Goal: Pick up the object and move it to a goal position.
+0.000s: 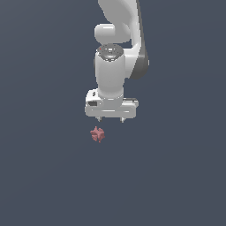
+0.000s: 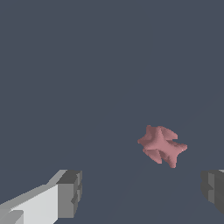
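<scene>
The white claw [image 1: 111, 119] hangs with its 2 fingers [image 2: 70, 193] spread apart and nothing between them, while the pinkish-red object [image 1: 97, 134] lies free just beyond its fingertips, slightly off-centre.

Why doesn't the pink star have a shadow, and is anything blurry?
Exterior view: flat, even light, no shadow under the star or the end effector, no glare, edges a little soft. Wrist view: the star is sharp, shaded only on its own lumps; the fingers look crisp, no blur.
</scene>
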Controlling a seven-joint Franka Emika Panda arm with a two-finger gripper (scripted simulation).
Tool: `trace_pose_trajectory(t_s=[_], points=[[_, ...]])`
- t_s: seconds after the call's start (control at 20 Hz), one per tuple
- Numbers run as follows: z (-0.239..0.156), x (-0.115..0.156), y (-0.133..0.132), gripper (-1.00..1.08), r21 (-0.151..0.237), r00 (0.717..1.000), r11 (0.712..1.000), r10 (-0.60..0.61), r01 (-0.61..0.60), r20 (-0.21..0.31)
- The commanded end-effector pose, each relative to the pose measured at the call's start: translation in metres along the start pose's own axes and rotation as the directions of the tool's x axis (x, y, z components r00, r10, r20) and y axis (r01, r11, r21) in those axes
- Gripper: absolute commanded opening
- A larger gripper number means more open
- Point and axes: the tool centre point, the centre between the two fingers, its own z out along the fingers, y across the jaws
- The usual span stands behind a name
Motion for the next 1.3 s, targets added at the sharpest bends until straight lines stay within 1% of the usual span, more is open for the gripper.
trace_pose_trajectory(t_s=[0.0,0.45,0.85,1.05,1.25], points=[[0.0,0.0,0.0,1.0,0.0,1.0,1.0,0.0,0.0,0.0],[-0.016,0.002,0.01,1.0,-0.003,1.0,1.0,0.009,-0.009,-0.002],[-0.015,0.002,0.01,1.0,-0.003,1.0,1.0,0.012,-0.012,-0.002],[-0.008,0.002,0.014,1.0,-0.002,0.999,0.999,0.047,-0.047,0.002],[0.005,0.001,0.021,1.0,0.0,0.994,0.994,0.11,-0.11,0.009]])
